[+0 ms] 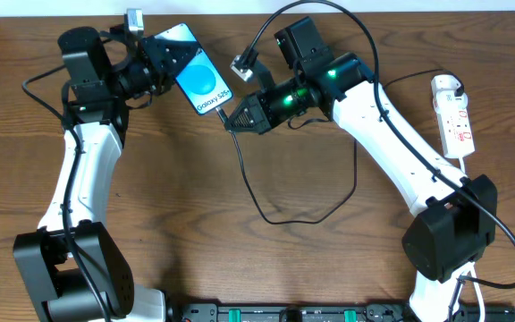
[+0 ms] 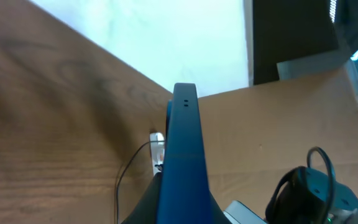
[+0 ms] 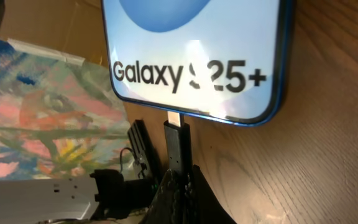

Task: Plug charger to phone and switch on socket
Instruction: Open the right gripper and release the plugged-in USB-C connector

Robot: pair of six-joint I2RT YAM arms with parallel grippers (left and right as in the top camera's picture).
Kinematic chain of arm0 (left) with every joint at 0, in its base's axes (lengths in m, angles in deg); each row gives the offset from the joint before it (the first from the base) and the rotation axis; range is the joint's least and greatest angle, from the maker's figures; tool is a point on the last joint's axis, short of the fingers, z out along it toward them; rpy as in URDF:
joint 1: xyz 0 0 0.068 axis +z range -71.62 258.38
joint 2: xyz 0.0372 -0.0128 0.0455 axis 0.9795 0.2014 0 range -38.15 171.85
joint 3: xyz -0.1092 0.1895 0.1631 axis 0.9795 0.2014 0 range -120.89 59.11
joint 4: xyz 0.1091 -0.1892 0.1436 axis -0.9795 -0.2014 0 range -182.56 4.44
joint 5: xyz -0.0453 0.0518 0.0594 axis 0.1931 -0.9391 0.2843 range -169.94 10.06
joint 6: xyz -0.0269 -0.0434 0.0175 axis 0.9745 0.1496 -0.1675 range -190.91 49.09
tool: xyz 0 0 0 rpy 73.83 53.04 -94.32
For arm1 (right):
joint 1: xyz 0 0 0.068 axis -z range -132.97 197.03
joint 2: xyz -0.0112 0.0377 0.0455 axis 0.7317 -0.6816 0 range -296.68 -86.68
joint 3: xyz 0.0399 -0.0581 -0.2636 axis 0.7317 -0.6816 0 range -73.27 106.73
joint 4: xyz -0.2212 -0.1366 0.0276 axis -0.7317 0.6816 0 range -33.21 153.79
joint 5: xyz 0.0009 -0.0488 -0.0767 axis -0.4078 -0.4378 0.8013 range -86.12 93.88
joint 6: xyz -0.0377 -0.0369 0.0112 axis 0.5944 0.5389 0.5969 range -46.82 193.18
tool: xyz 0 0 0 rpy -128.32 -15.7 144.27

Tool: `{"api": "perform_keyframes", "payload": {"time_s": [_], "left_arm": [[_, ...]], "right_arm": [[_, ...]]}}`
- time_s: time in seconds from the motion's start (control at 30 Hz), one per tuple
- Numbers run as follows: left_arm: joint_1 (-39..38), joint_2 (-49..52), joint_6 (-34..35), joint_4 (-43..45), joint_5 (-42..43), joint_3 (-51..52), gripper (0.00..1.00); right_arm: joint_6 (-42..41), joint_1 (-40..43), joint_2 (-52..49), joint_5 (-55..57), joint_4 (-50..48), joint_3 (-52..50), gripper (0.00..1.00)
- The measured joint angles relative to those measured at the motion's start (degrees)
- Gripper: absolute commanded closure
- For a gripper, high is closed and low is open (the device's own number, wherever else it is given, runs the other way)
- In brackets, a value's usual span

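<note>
Over on the left, we saw the left arm (image 1: 86,170) stretched up the worktop (image 1: 195,259). Its jaws were closed firmly on the upper end of the phone (image 1: 202,79). The phone lay at a slant near the far edge, with its lit screen facing the overhead camera and the "Galaxy S25+" line at its lower end. From the left wrist we only got its blue edge, seen end-on.

Moving to the middle, the right jaws were pinched shut on the black connector of the charger (image 3: 178,149). They held it right at the phone's lower edge, and the metal tip met that edge. We could not tell how far in it sat. The thin black cable trailed down from there and looped across the wood.

Far right, the socket (image 1: 454,112) lay flat beside the right arm (image 1: 392,143), well apart from both sets of jaws.
</note>
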Motion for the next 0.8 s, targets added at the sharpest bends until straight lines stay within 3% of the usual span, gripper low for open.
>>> {"api": "perform_keyframes", "payload": {"time_s": [0.8], "left_arm": [[0.1, 0.0, 0.0, 3.2, 0.7, -0.3, 0.93]], "right_arm": [[-6.6, -0.4, 0.0, -2.4, -6.0, -0.2, 0.99]]}}
